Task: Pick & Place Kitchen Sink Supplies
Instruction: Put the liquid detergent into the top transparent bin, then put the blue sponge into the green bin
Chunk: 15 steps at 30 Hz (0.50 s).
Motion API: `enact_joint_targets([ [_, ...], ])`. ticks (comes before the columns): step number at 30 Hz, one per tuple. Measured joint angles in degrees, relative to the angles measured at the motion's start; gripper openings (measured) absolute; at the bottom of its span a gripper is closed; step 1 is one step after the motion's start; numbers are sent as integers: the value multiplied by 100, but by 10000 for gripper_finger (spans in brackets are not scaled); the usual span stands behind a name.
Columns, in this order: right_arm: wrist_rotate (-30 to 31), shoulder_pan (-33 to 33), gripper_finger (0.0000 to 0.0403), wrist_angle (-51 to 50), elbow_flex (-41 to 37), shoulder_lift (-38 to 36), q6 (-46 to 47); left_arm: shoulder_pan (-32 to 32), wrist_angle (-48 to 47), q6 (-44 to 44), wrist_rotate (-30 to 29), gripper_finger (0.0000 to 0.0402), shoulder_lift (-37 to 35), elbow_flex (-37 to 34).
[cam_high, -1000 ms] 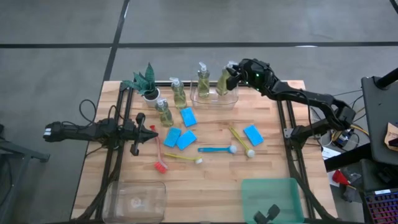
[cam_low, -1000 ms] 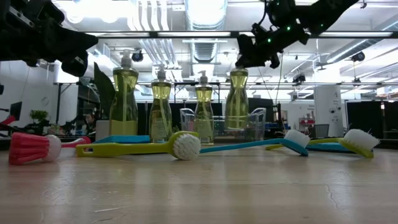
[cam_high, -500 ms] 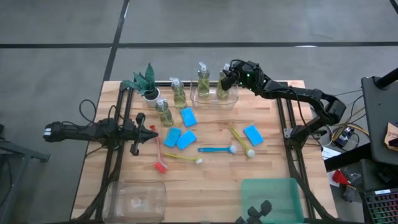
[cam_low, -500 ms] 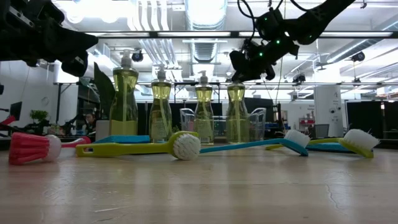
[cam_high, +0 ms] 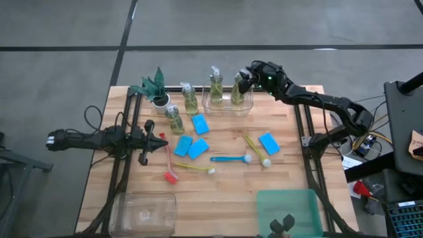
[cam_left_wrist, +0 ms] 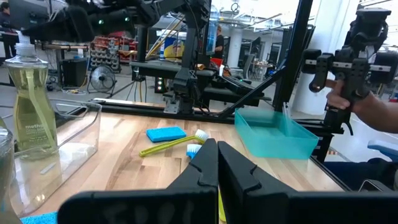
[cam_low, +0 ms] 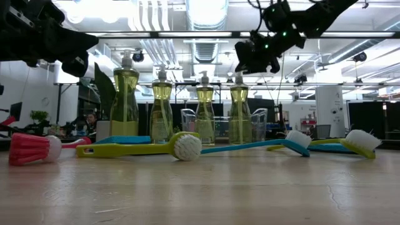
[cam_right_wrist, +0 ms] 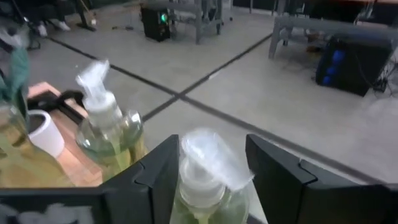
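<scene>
Straddling pump bottle [cam_right_wrist: 202,180], right gripper [cam_high: 246,78] jaws parted

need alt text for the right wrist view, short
The right gripper has its open fingers either side of the white pump of a soap bottle. A second soap bottle and a white plant pot stand beyond, with grey floor behind.

Grey floor [cam_high: 264,23], bright ceiling lights [cam_low: 206,9]

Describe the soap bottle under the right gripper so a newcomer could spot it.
At the table's far edge stands a clear rectangular plastic bin holding two clear pump bottles of yellow-green soap. It is the bottle on the right arm's side, with the open right gripper astride its pump.
</scene>
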Motion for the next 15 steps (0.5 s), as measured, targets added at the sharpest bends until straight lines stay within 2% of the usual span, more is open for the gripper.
enact_joint_targets([
  [5, -8, 14, 202, -13, 2, -346, -258, 1, 0, 1, 0, 0, 1, 0],
  [7, -192, 15, 205, 30, 2, -512, -250, 2, 0, 0, 0, 0, 2, 0],
  [12, -1504, 81, 206, 50, 2, -683, -274, 1, 0, 1, 0, 0, 0, 0],
  [15, -2707, 166, 203, 174, 0, -691, -601, 1, 1, 1, 0, 0, 0, 0],
])
